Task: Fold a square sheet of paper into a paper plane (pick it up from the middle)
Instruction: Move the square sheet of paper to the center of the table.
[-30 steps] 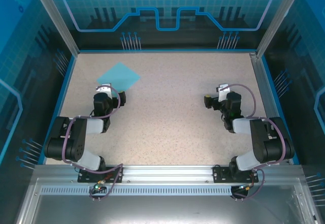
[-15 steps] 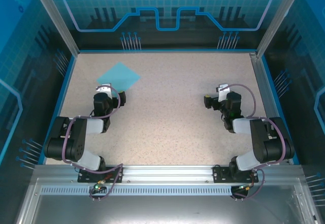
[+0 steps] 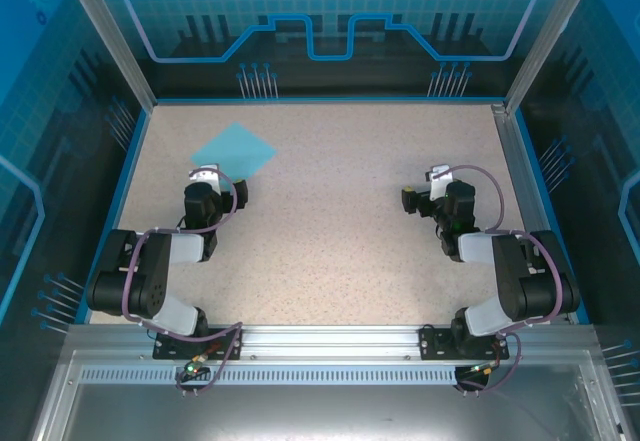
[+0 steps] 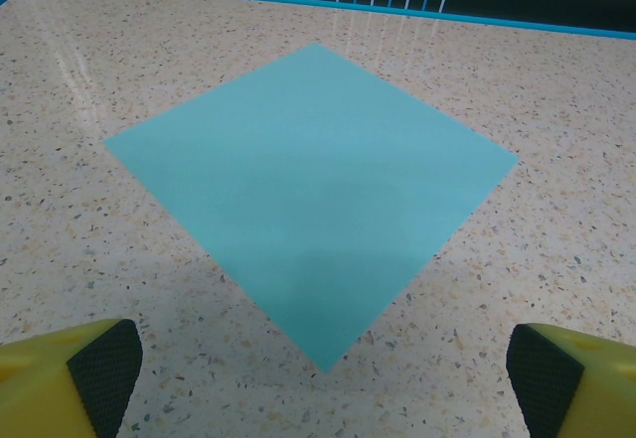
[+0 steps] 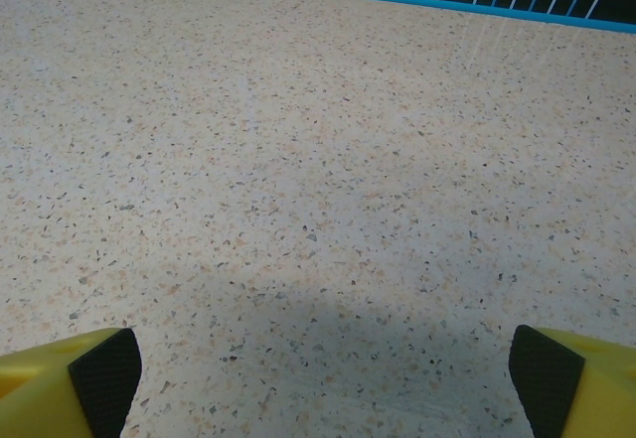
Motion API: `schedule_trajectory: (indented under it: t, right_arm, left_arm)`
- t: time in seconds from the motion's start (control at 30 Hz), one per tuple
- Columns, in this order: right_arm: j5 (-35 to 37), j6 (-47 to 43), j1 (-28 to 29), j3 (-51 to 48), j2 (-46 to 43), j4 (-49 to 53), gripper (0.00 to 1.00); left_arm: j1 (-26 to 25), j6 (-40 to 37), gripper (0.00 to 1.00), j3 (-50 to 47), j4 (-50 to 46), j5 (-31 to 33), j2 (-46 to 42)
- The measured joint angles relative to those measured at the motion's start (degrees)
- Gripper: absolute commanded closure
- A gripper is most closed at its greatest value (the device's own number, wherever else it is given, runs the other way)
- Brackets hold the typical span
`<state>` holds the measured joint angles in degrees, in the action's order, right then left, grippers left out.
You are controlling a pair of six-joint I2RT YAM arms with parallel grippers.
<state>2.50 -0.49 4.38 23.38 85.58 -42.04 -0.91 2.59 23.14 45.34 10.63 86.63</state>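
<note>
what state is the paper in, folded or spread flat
Spread flat. The paper lies as a full square on the table, all four corners showing, with no crease or turned-up edge visible.

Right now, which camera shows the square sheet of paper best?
The left wrist view: the square sheet of paper lies flat, all four corners visible, uncreased, ahead of the open left gripper. The top external view shows it as a small turquoise diamond just beyond that gripper.
</note>
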Motion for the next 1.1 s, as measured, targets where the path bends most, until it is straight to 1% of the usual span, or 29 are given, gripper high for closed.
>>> schedule_trajectory:
  t: [0.23, 0.5, 0.6, 0.73, 0.8, 0.93, 1.03, 1.1]
  right_arm:
    - [-1.1, -0.3, 0.0, 0.2, 0.0, 0.3, 0.01]
    - [-1.7, -0.9, -0.3, 0.3, -0.1, -0.3, 0.01]
    - [-1.7, -1.6, -0.1, -2.3, -1.2, -3.1, 0.01]
    - [-1.7, -2.5, 0.2, -3.9, -3.1, -3.2, 0.01]
    - [-1.5, -2.6, 0.5, -3.2, -6.2, 0.5, 0.01]
    - [-0.3, 0.5, 0.9, 3.3, -14.6, 14.8, 0.01]
    - [-0.1, 4.3, 0.9, 7.6, -22.6, 25.0, 0.01]
    - [-0.5, 7.5, 0.9, 10.2, -28.1, 32.2, 0.01]
  left_arm:
    - [0.0, 0.0, 0.01, 0.0, 0.0, -0.1, 0.0]
    - [0.0, -1.2, 0.02, -0.5, 0.9, -2.7, -0.1]
    - [0.0, -1.3, 0.02, -2.4, -0.1, -2.8, -3.0]
    - [0.0, -1.3, 0.02, -2.7, -3.5, -2.8, -10.7]
    - [0.0, -1.1, 0.02, -2.7, -5.2, -2.8, -14.2]
    - [0.0, 1.4, 0.02, 0.6, -16.9, -1.9, -21.4]
    - [0.1, 7.3, 0.01, 4.5, -25.3, 0.5, -26.2]
    - [0.2, 13.7, 0.02, 6.9, -30.8, 2.5, -28.8]
